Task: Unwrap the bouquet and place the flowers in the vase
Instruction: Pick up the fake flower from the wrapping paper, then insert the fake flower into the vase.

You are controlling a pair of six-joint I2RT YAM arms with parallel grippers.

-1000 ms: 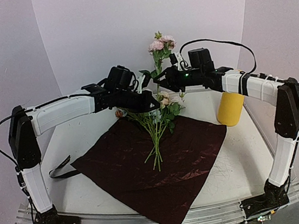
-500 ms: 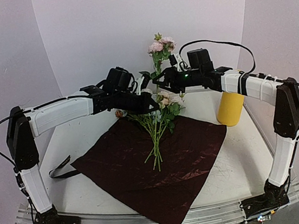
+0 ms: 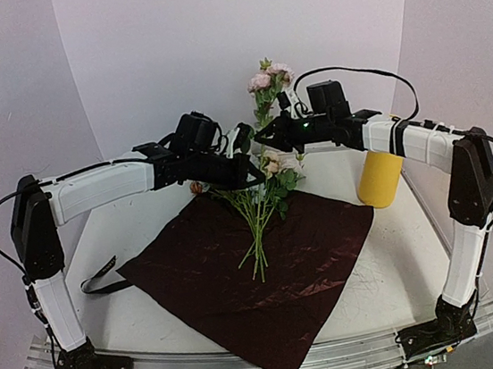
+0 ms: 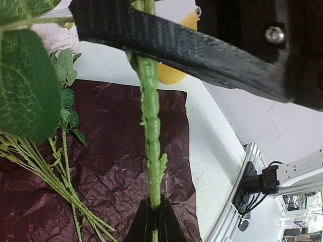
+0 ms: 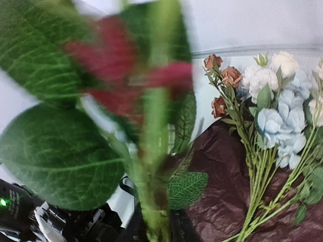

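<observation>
One pink-flowered stem [image 3: 267,76] stands upright above the table's back, held by both grippers. My left gripper [image 4: 154,222] is shut on the lower end of its green stem [image 4: 150,116]. My right gripper [image 3: 265,134] is closed round the same stem [image 5: 156,151] higher up, among large blurred leaves. The other flowers [image 3: 259,210], white, pale and rust-orange [image 5: 272,121], lie on the spread dark red wrap [image 3: 241,284]. The mustard-yellow vase [image 3: 379,177] stands at the right, beyond my right forearm.
A black ribbon [image 3: 100,276] lies loose on the table left of the wrap. The wrap's near corner hangs over the table's front edge [image 3: 286,360]. White walls close in the back and sides.
My right gripper's jaws widened and then closed on the stem. The pink stem has shifted slightly right. My left gripper kept its hold.
</observation>
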